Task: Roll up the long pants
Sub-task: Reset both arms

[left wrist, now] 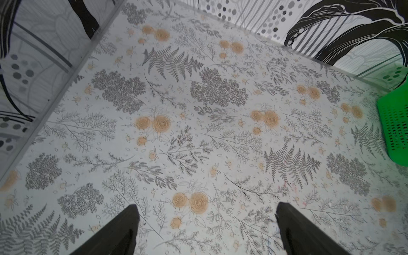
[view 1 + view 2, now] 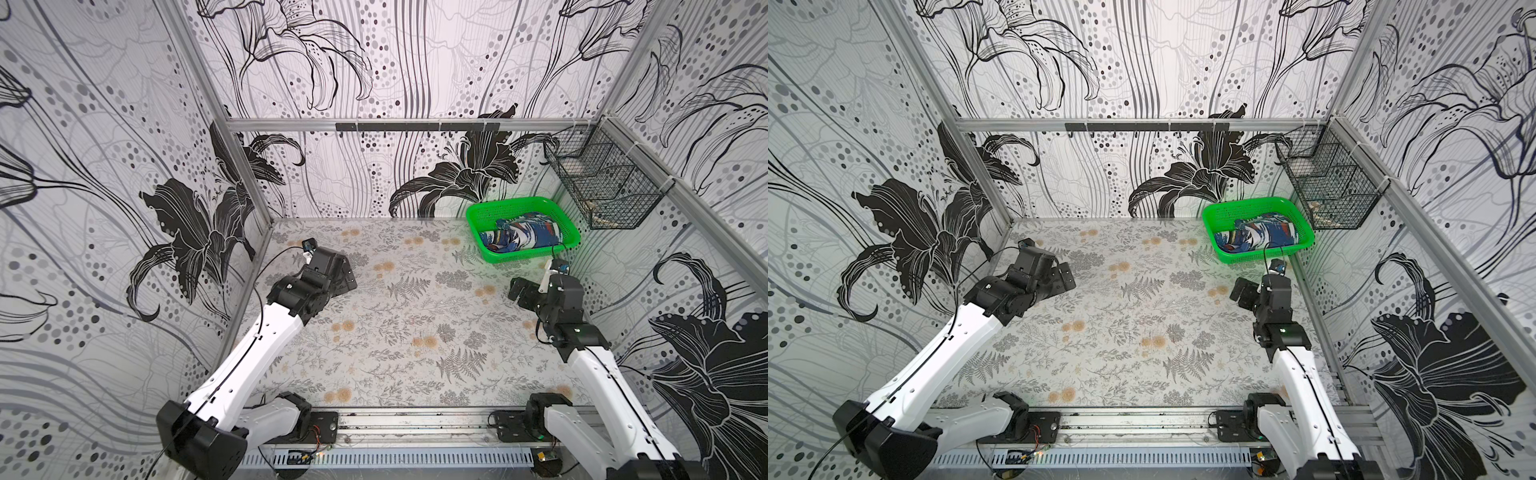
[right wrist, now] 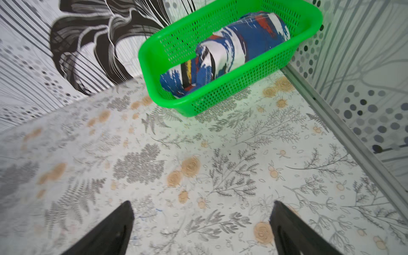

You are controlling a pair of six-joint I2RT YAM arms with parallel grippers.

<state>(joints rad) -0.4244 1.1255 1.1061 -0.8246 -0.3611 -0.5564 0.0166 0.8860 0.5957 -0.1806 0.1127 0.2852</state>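
Rolled long pants lie in green basket; left gripper and right gripper jaws wide apart, holding nothing; task appears done.

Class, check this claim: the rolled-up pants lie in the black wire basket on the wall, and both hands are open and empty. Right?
One error. The rolled-up pants lie in the green basket on the table, not the black wire basket, as the right wrist view shows. The left hand and right hand are open and empty.
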